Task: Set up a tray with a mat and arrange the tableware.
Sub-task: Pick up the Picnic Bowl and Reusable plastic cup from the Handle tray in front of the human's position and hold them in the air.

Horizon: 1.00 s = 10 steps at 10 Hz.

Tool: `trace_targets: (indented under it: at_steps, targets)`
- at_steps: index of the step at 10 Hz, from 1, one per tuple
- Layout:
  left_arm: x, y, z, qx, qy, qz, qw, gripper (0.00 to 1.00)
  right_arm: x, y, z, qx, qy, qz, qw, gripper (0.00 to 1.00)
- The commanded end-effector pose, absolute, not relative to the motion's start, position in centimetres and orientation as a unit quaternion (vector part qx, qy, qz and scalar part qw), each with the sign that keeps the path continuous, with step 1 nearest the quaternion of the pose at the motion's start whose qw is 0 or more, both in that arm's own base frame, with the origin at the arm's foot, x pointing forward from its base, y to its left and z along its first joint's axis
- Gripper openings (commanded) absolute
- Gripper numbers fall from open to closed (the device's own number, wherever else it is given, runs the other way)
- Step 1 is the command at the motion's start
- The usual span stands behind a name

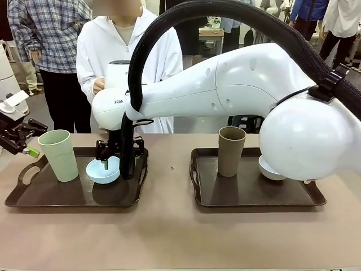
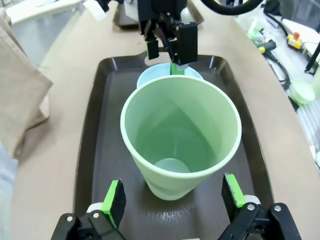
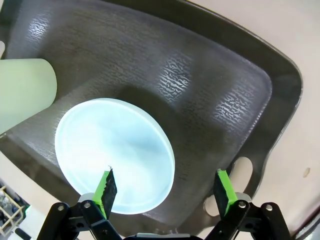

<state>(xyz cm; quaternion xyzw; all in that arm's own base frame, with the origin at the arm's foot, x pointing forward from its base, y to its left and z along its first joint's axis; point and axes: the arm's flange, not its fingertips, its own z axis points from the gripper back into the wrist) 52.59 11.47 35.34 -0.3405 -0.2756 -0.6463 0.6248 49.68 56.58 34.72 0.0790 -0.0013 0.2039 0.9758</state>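
While over light blue bowl (image 3: 112, 150), spread right gripper (image 3: 164, 176) wide, empty.
Faced pale green cup (image 2: 180, 130), left gripper (image 2: 173, 182) equally apart.

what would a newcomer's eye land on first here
The big white right arm stretches across the front view to the left tray, with its open right claw down at the light blue bowl. The open left claw faces the pale green cup on that tray. The brown cup and white bowl stand on the right tray.
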Motion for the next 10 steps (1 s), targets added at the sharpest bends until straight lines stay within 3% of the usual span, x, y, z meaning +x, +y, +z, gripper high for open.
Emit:
trace_targets:
  at_steps: [1,10]
  targets:
    - [53.0,11.2,34.9,-0.345,-0.282,-0.645,0.621,1.00,50.7,57.7,34.8,0.064,-0.018,0.189,0.980,1.00]
    - [53.7,9.0,31.4,-0.358,-0.283,-0.650,0.608,1.00,51.2,57.8,34.5,0.067,-0.035,0.171,0.982,1.00]
